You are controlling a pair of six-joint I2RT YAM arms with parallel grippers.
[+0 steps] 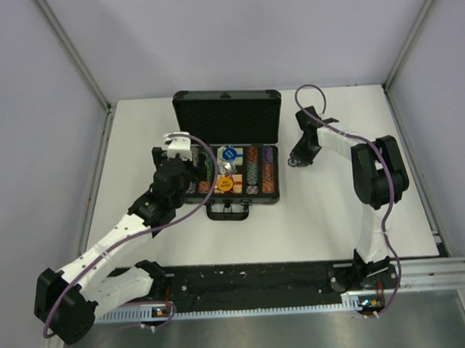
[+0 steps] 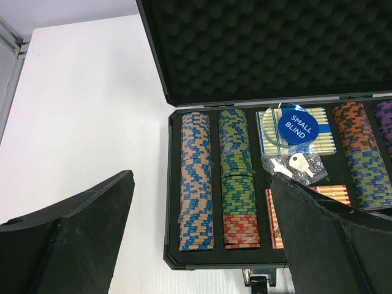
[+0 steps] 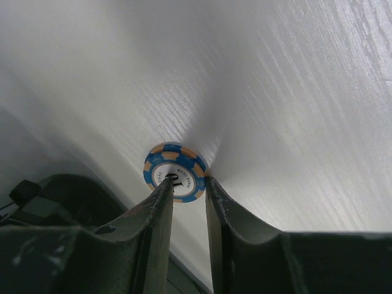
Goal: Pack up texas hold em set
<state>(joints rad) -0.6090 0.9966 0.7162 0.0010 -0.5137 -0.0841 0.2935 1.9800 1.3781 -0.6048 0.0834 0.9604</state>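
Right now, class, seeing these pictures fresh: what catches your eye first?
The open black case at the centre of the table, with its rows of striped chips. Then the blue SMALL BLIND button on a card box, and one blue-and-orange chip alone at the right hand.

A white table (image 1: 313, 224) sits between pale grey walls (image 1: 27, 114) framed by aluminium rails (image 1: 78, 61)

Poker set colours
Black case (image 1: 227, 116); chip rows (image 2: 196, 180) striped orange-blue and green-blue; blue button (image 2: 298, 127); loose chip (image 3: 175, 172) blue-tan, white centre.
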